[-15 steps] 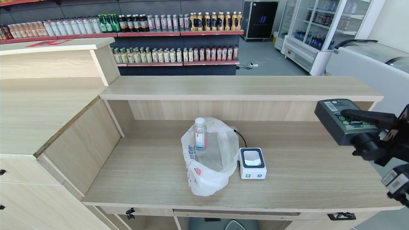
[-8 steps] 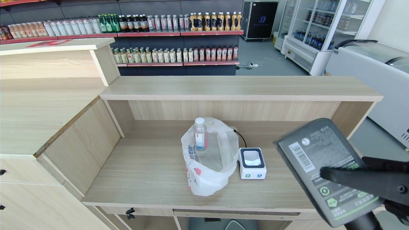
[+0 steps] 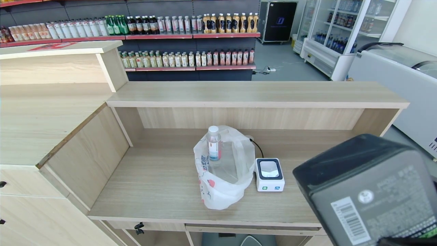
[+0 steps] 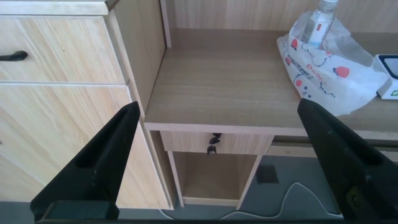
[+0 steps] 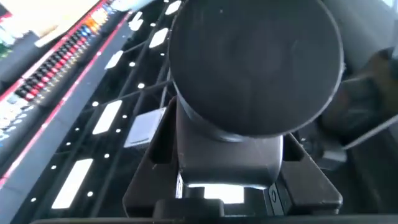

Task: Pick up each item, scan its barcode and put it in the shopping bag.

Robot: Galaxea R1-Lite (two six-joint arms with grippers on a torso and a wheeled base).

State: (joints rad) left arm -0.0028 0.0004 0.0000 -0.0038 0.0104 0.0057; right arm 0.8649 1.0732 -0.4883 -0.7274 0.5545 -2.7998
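A dark grey container [image 3: 372,191] with a white barcode label hangs very close to the head camera at the lower right, above the counter's right front corner. My right gripper [image 5: 230,186] is shut on it, and its black round cap [image 5: 255,68] points at the wrist camera. The white printed shopping bag [image 3: 220,174] stands open mid-counter with a clear bottle [image 3: 214,143] upright inside. The white barcode scanner [image 3: 269,174] sits just right of the bag. My left gripper [image 4: 217,155] hangs open and empty, low in front of the counter's left end.
The wooden counter [image 3: 153,184] has a raised back ledge [image 3: 256,94] and a side wall on its left. A cable runs from the scanner toward the back. Drawers with black handles [image 4: 12,56] sit under the left side. Drink shelves and fridges stand far behind.
The right arm swung the dark container from high at the right toward the head camera; it now looms larger and lower, barcode side facing the camera. Bag, bottle and scanner stayed put.
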